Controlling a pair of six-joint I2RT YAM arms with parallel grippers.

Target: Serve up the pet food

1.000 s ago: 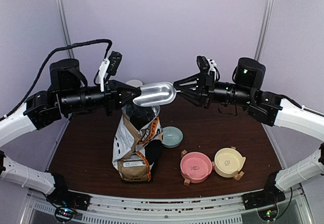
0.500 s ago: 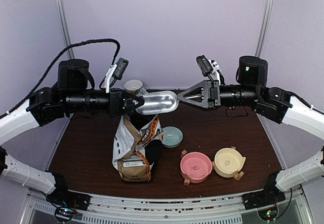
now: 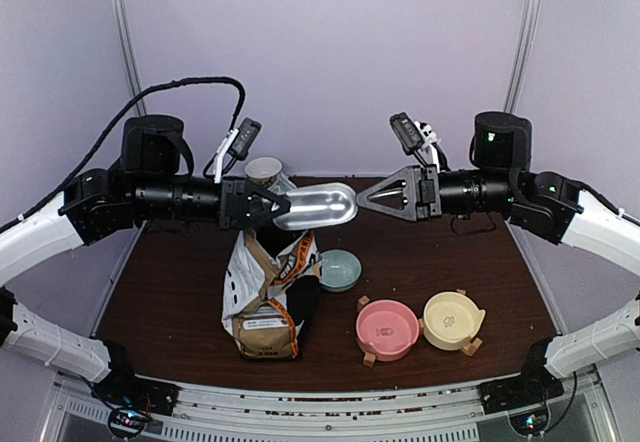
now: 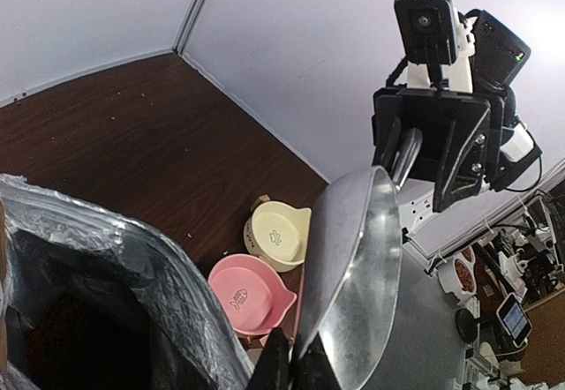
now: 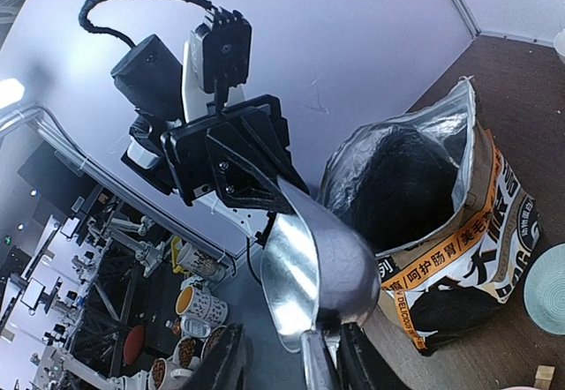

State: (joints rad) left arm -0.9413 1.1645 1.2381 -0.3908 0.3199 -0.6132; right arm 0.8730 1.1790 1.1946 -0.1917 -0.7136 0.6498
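A silver scoop (image 3: pixel 318 207) hangs in the air above the open brown-and-white bag (image 3: pixel 272 282). My left gripper (image 3: pixel 268 207) is shut on the scoop's rim, seen pinched in the left wrist view (image 4: pixel 290 355). From the right, my right gripper (image 3: pixel 364 200) points at the scoop's other end. In the right wrist view its fingers (image 5: pixel 225 359) stand apart on either side of the scoop's short handle (image 5: pixel 318 359), with a clear gap on the left. The scoop's bowl (image 5: pixel 322 271) looks empty. The pet food does not show; the bag's inside (image 5: pixel 402 187) is dark.
A pink bowl (image 3: pixel 387 327) and a yellow bowl (image 3: pixel 452 319) stand front right, and a pale green bowl (image 3: pixel 340 269) sits beside the bag. A paper cup (image 3: pixel 264 170) stands at the back behind the scoop.
The left arm has carried the scoop a little to the right and lower. The right gripper rolled its wrist and drew back slightly, and its fingers now lie edge-on at the scoop's handle end.
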